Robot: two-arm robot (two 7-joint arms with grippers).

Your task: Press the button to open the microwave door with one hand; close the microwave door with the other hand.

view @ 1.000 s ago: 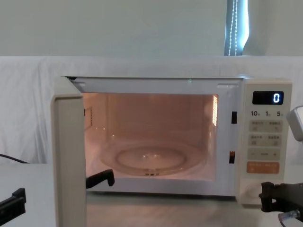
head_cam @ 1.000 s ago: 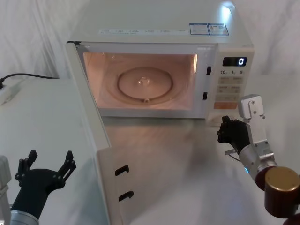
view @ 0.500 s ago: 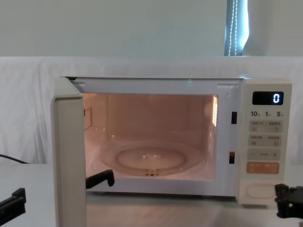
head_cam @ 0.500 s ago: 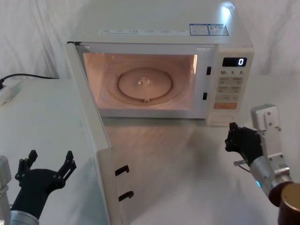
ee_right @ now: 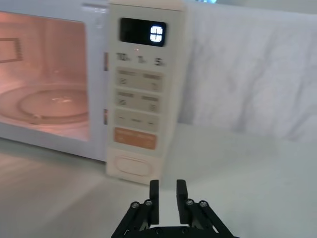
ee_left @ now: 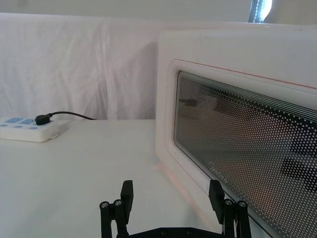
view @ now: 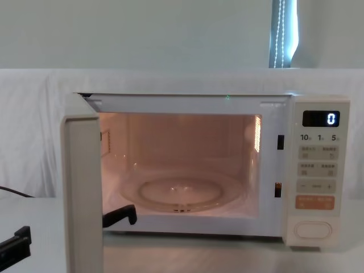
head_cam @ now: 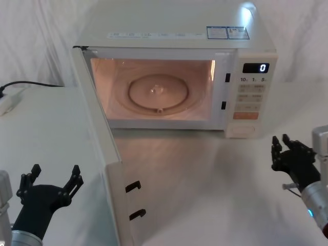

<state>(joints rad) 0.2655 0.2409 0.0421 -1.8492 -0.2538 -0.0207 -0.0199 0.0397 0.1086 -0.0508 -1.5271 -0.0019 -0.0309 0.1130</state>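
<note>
The microwave [head_cam: 174,31] stands at the back of the table, lit inside, its display showing 0. The microwave door [head_cam: 105,154] is swung wide open toward me on the left, edge-on in the chest view [view: 82,193]. Its window fills the right part of the left wrist view [ee_left: 237,148]. The cream button [head_cam: 242,130] sits at the foot of the control panel [ee_right: 131,166] [view: 312,229]. My right gripper [head_cam: 283,142] hangs slightly open to the right of the button and nearer to me, clear of it [ee_right: 167,198]. My left gripper [head_cam: 48,177] is open at the lower left, just outside the door [ee_left: 171,193].
A white power strip [head_cam: 7,100] [ee_left: 27,129] with a black plug and cable lies at the far left of the white-clothed table. Two black latch hooks [head_cam: 134,200] stick out of the door's inner face. A glass turntable [head_cam: 158,91] lies inside the oven.
My right gripper has drawn back from the button, moving right and toward me. The door stays open and the left gripper has not moved.
</note>
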